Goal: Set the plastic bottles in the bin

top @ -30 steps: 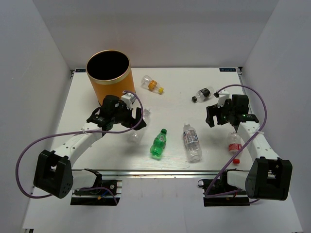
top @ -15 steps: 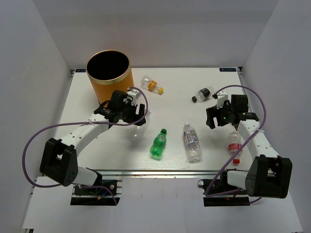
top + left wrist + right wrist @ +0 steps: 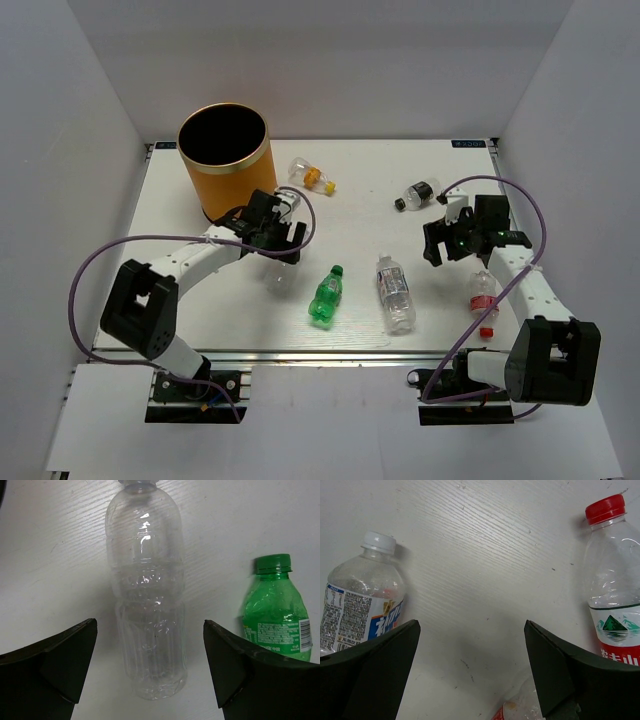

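Observation:
My left gripper [image 3: 277,252] is open and hangs over a clear unlabelled bottle [image 3: 278,276]. In the left wrist view the gripper [image 3: 150,622] has that bottle [image 3: 149,570] lying between its spread fingers, with the green bottle [image 3: 278,615] to the right. The orange-yellow bin [image 3: 224,160] stands at the far left. My right gripper [image 3: 441,250] is open and empty over bare table [image 3: 471,623], between a blue-labelled white-capped bottle [image 3: 359,600] and the red-labelled bottle [image 3: 615,600]. The top view also shows the green bottle [image 3: 325,297], the labelled bottle [image 3: 396,293] and the red-labelled bottle [image 3: 483,297].
A yellow-capped bottle [image 3: 313,176] and a dark-labelled black-capped bottle [image 3: 416,193] lie at the back of the table. White walls close in the table on three sides. A bit of clear plastic with red [image 3: 525,707] shows at the bottom of the right wrist view.
My left arm has come down and turned, bringing the open gripper closer to the clear bottle. The right arm has barely moved.

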{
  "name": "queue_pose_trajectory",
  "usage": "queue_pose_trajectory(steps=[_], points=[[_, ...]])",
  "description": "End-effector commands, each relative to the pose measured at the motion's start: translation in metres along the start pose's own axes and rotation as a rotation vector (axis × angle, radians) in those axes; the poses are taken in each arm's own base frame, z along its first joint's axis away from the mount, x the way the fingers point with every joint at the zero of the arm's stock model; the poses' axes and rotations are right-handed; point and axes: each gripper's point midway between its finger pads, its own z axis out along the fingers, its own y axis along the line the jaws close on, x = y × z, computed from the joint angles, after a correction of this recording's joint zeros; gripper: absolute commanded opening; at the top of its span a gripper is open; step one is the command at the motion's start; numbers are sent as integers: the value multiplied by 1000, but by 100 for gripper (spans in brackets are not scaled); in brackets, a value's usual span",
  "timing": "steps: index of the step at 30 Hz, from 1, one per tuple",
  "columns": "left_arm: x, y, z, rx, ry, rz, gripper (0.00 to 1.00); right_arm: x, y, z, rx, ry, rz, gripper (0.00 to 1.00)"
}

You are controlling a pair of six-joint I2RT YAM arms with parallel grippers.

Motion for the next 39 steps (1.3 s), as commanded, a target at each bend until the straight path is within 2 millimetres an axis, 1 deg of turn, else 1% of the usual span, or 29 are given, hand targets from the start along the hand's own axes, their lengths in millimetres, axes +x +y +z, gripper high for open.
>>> queue_pose_trajectory(steps=[1, 6, 10, 12, 13, 14, 15, 17, 18, 20, 21, 22, 23, 24, 25, 26, 27, 28, 29, 30, 31, 32, 33, 34, 35, 36, 37, 38, 39], points=[[-14, -3, 2, -12, -31, 33, 96, -16, -5, -3, 11, -32, -5, 90], [9, 3, 30, -60, 58, 55, 96, -19, -5, -2, 6, -34, -4, 90], [24, 3, 43, -94, 108, 68, 88, -21, -5, -2, 1, -37, -4, 90], [16, -2, 43, -86, 90, 75, 65, -22, -3, -2, -6, -38, -10, 90], [16, -2, 43, -86, 90, 75, 45, -20, -2, -2, -15, -33, -10, 88], [2, -9, 35, -74, 49, 84, 37, -21, 1, -3, -33, -37, -27, 83], [-14, -12, 27, -69, 12, 83, 32, -20, 4, -3, -49, -33, -31, 64], [-35, -22, 11, -45, -40, 90, 21, -17, 25, -5, -168, -26, -62, 43], [-67, -29, -10, -31, -126, 88, 21, -16, 30, -4, -202, -23, -69, 34], [-98, -31, -33, -40, -213, 85, 21, -15, 57, -5, -335, -15, -82, 34], [-129, -31, -54, -51, -293, 74, 21, -16, 63, -6, -356, -11, -84, 34], [-145, -26, -68, -68, -335, 63, 21, -14, 66, -3, -373, 7, -85, 39], [-161, -18, -80, -110, -382, 47, 21, -12, 69, -2, -382, 26, -86, 42], [-189, -13, -105, -141, -458, 29, 23, -11, 74, 0, -381, 50, -101, 46], [-201, -7, -114, -182, -488, 16, 23, -8, 75, 3, -381, 82, -92, 48], [-210, 8, -116, -255, -495, -6, 23, -11, 77, 3, -377, 95, -100, 50], [-235, 15, -137, -293, -560, -31, 23, -5, 83, 6, -392, 140, -84, 53], [-244, 31, -143, -344, -575, -67, 23, -7, 88, 6, -402, 147, -87, 56], [-248, 47, -147, -413, -572, -100, 23, -12, 90, 10, -405, 163, -60, 65], [-264, 58, -151, -450, -597, -134, 23, -12, 91, 10, -400, 176, -50, 69], [-270, 79, -155, -495, -614, -175, 23, -13, 99, 12, -409, 188, -39, 77], [-281, 88, -167, -513, -645, -204, 23, -20, 100, 12, -405, 179, -45, 77], [-284, 99, -167, -527, -644, -228, 23, -22, 106, 13, -409, 179, -62, 79], [-286, 119, -160, -556, -639, -267, 26, -24, 107, 13, -400, 184, -54, 83], [-292, 128, -169, -569, -661, -283, 29, -24, 106, 16, -387, 192, -48, 86], [-293, 138, -169, -581, -665, -308, 32, -26, 108, 18, -379, 198, -67, 88], [-291, 160, -167, -613, -658, -341, 34, -21, 108, 21, -361, 228, -53, 90], [-292, 167, -174, -623, -674, -361, 35, -20, 108, 22, -350, 235, -54, 90], [-289, 176, -163, -628, -650, -365, 40, -15, 107, 26, -331, 261, -58, 90]])
